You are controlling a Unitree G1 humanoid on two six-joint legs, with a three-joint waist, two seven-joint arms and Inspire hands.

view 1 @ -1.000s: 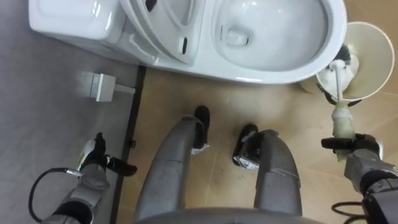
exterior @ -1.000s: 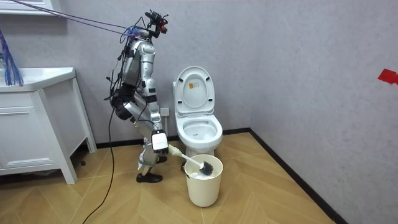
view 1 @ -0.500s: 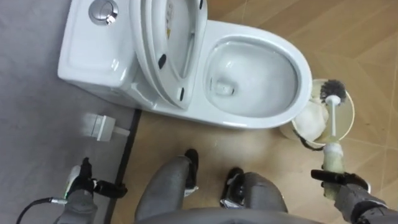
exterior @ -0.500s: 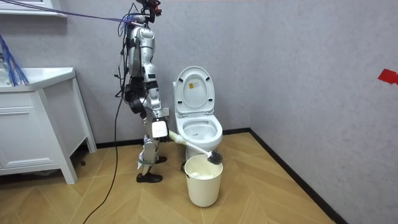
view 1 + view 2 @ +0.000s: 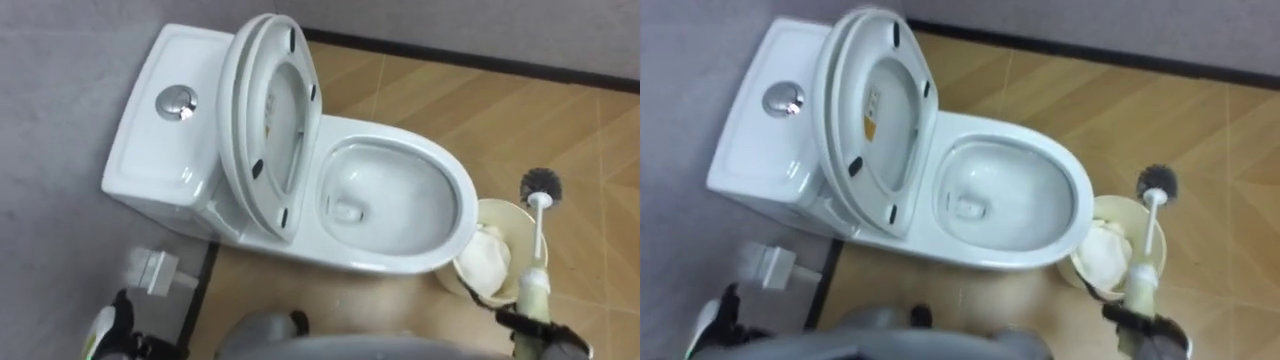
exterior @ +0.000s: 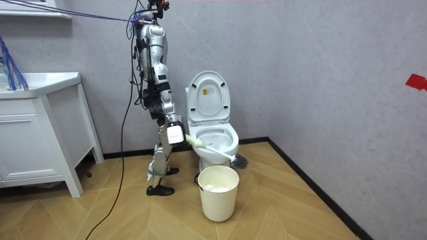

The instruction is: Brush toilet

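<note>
Toilet (image 5: 150,150) sat with seat and lid up, bowl open; the robot stood straight beside it, where a second earlier it had been bent over the bin (image 6: 218,200); the brush (image 5: 538,240) came up with it, so the bristle head that had been down in the bin hung clear, past the bin's far rim, just off the bowl's front; right hand (image 5: 545,335) was curled tight round the handle; left hand (image 5: 115,330) idle at lower left, couldn't tell its state; guess scrubbing hadn't started, swing into the bowl next.
</note>
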